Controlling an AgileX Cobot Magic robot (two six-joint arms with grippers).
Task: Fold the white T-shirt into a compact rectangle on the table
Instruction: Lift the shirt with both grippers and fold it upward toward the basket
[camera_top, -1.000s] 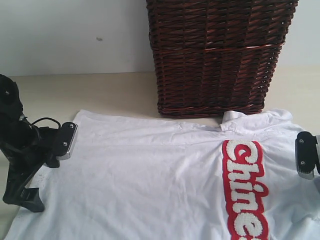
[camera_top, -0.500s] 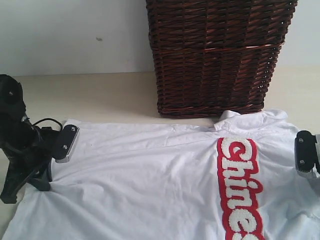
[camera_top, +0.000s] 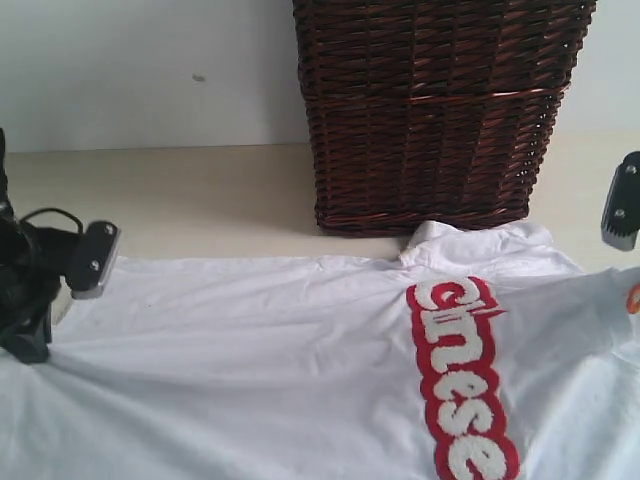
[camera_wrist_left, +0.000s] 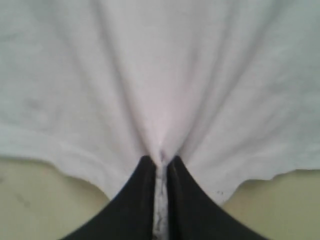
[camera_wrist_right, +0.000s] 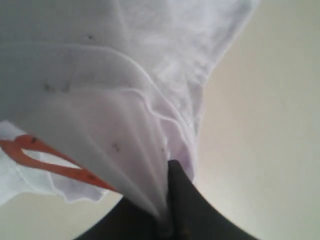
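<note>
The white T-shirt (camera_top: 280, 350) lies spread over the table (camera_top: 200, 195), its red-outlined lettering (camera_top: 460, 385) running slantwise on the right half. My left gripper (camera_top: 30, 345) sits at the shirt's left edge and is shut on a pinch of white cloth (camera_wrist_left: 160, 125), which fans out in taut creases from the left gripper (camera_wrist_left: 160, 161). The right gripper (camera_wrist_right: 164, 170) is shut on a bunched fold of the shirt (camera_wrist_right: 115, 110), and cloth covers one finger. In the exterior view only the right arm's wrist block (camera_top: 622, 200) shows, raised above the shirt's right edge.
A tall dark wicker basket (camera_top: 440, 110) stands at the back, by the shirt's sleeve. A pale wall (camera_top: 140, 70) closes off the table's far side. Bare table shows behind the shirt on the left and under both wrist views.
The left gripper closed on the shirt's edge and drew left. The right arm's wrist block rose. The shirt slid left, its lettering shifting left and tilting.
</note>
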